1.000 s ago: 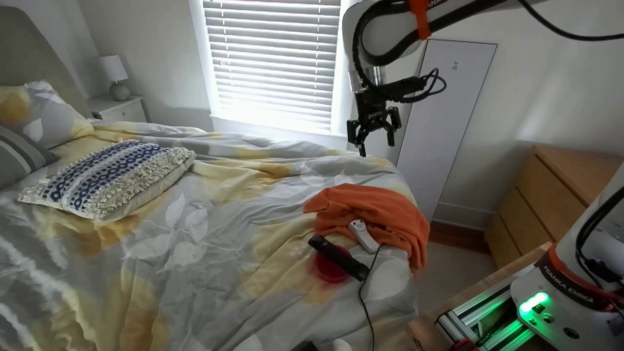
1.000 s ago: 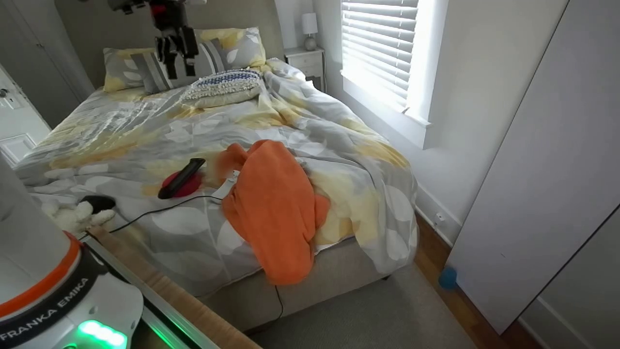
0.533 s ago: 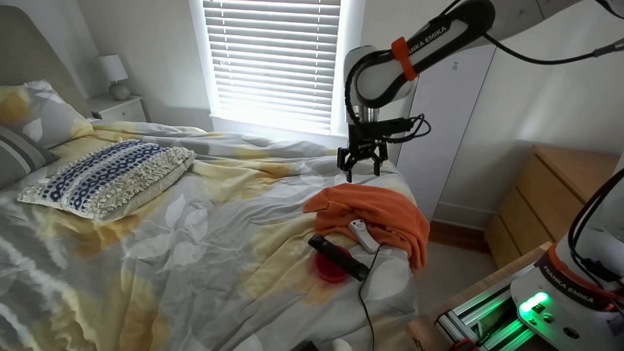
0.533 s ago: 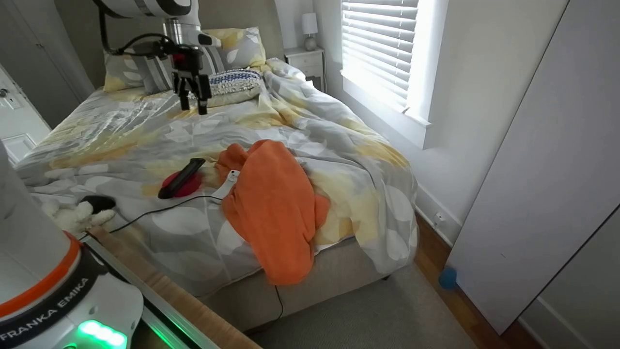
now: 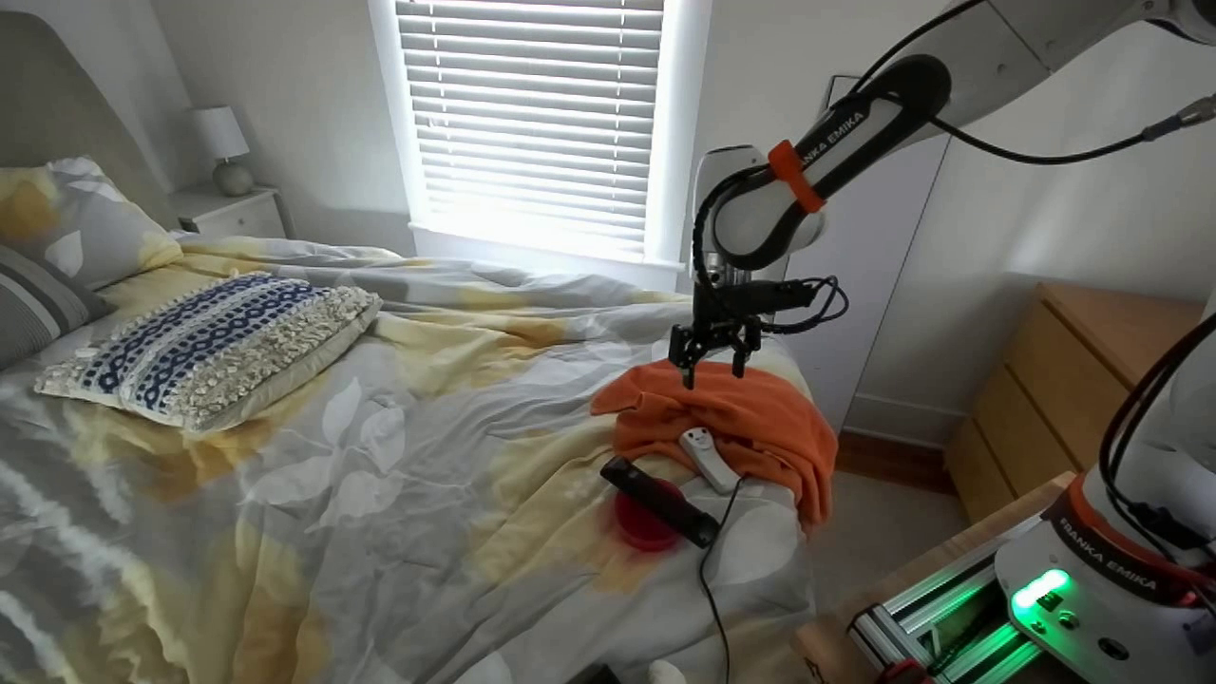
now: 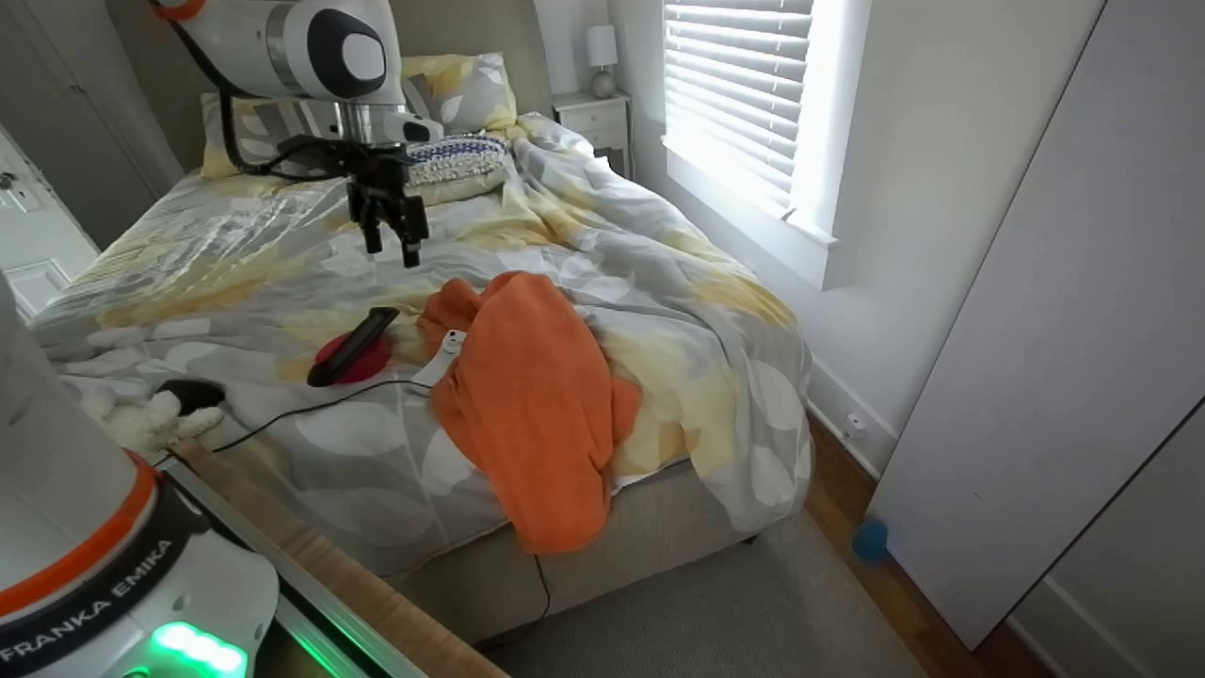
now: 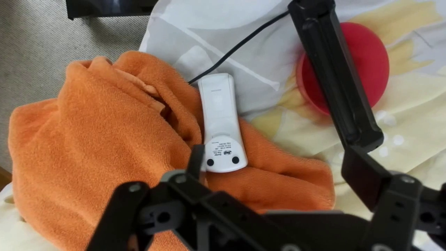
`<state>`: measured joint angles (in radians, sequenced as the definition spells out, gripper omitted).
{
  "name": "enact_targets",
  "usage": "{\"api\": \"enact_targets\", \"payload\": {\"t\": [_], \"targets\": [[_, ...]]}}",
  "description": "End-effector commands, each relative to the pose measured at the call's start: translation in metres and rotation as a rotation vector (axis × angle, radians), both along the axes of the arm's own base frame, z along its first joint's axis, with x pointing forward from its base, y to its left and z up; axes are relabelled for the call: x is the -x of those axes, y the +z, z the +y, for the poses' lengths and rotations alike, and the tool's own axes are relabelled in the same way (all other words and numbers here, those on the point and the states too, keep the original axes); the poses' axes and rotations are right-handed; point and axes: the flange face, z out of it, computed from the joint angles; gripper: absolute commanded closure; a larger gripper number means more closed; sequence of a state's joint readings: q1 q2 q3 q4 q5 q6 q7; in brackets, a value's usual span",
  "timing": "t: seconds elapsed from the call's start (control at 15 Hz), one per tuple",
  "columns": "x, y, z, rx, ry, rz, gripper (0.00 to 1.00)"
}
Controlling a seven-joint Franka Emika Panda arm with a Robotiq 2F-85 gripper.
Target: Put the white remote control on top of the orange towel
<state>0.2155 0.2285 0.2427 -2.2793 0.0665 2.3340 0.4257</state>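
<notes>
Bedding (image 5: 446, 475) in gray, white and yellow spreads across an exterior view, and above it hangs the tool (image 5: 713, 379), its grip spread wide, overlapping the far edge of the orange towel (image 5: 750, 404) in that view. The white remote (image 5: 710, 461) lies on the near edge of that towel. Just beside it, a black bar (image 5: 660, 501) rests across a red disc (image 5: 644, 535), and a cable (image 5: 704, 575) trails over the bedding. A fringed pillow (image 5: 218, 351) lies well apart.

In an exterior view, the towel drapes over the end of the bed (image 6: 659, 532), and the remote shows partly at the towel's edge. The tool hangs above the bedding, apart from the towel. A blue object (image 6: 871, 541) sits on the wooden floor (image 6: 838, 494) by a white panel (image 6: 1036, 377).

In the wrist view, the fingers (image 7: 364, 177) stand far apart. The remote lies with its label facing up, its broad end on the towel and its narrow end next to the gray bedding. One fingertip overlaps the broad end in that view; the other overlaps the end of the bar.
</notes>
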Motion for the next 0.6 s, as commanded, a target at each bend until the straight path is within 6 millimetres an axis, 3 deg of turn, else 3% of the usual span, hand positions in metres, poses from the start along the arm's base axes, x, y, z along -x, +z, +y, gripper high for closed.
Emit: {"api": "enact_targets", "payload": {"t": [0.0, 0.2, 0.53], "targets": [[0.000, 0.001, 0.000, -0.001, 0.000, 0.000, 0.00], [-0.006, -0.017, 0.000, 0.006, -0.002, 0.022, 0.00], [-0.006, -0.075, -0.001, -0.020, -0.016, 0.120, 0.00]]}}
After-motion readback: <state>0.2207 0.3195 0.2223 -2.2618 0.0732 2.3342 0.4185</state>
